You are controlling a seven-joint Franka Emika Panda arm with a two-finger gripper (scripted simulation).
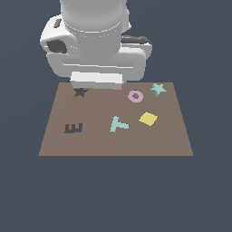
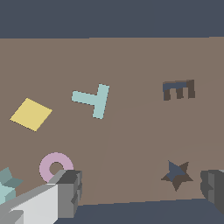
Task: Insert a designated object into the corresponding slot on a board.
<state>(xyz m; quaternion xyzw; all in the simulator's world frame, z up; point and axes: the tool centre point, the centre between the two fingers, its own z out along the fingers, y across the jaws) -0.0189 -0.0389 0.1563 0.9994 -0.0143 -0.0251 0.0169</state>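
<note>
The light-teal star piece (image 1: pixel 158 89) lies flat on the brown board (image 1: pixel 149 140) near its far corner on the exterior view's right, next to the pink ring (image 1: pixel 135 96). It also shows at the edge of the wrist view (image 2: pixel 6 186). The dark star-shaped slot (image 1: pixel 80 92) is at the far corner on the exterior view's left, and shows in the wrist view (image 2: pixel 176 175). My gripper (image 2: pixel 142 192) is open and empty, with its fingers (image 2: pixel 70 192) spread wide above the board's far edge. The arm's body hides the gripper in the exterior view.
A teal T-shaped piece (image 1: pixel 118 123) and a yellow square (image 1: pixel 148 118) lie on the board's middle. A dark E-shaped recess (image 1: pixel 73 128) is on the exterior view's left. The pink ring also shows in the wrist view (image 2: pixel 56 166).
</note>
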